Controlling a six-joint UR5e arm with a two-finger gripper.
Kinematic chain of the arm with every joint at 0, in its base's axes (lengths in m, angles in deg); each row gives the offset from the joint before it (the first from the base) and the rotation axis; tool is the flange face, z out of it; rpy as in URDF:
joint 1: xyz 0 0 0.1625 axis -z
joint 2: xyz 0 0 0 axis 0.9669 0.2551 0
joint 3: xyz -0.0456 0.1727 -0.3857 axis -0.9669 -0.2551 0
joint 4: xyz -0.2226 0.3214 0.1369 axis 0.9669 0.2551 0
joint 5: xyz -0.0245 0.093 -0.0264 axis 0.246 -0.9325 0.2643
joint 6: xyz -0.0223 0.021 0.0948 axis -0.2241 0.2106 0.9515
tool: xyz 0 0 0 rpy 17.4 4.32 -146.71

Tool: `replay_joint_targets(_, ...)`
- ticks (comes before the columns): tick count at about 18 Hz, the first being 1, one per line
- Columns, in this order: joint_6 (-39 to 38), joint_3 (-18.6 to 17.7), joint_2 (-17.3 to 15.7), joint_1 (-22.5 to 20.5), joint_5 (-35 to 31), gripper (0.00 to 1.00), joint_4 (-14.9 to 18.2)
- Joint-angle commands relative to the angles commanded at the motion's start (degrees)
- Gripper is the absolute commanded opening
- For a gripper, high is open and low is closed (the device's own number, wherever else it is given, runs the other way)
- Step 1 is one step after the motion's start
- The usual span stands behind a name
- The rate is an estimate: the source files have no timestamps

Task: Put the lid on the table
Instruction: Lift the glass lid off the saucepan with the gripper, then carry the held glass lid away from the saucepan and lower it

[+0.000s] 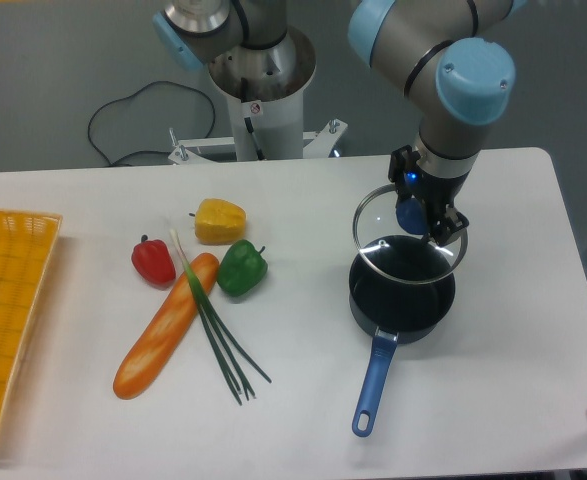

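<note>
The tool (420,212) is gripping the lid (409,236) by its blue knob, holding it tilted just above the dark saucepan (401,296) on the right part of the tabletop (303,410), clear of the white surface. To the left are lying a green pepper (241,267), a yellow pepper (219,220), a red pepper (153,260), a baguette (165,326) and green stalks (216,332), with a yellow basket (3,310) sitting at the far left edge.
</note>
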Motion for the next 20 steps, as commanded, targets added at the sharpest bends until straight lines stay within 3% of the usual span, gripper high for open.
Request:
replay_joint_targets(10, 4.04, 0.17, 0.35, -1.84, -1.84, 0.61, -0.26)
replay_joint_targets(20, 13.88, 0.0, 1.49, -6.32, -2.81, 0.61, -0.62)
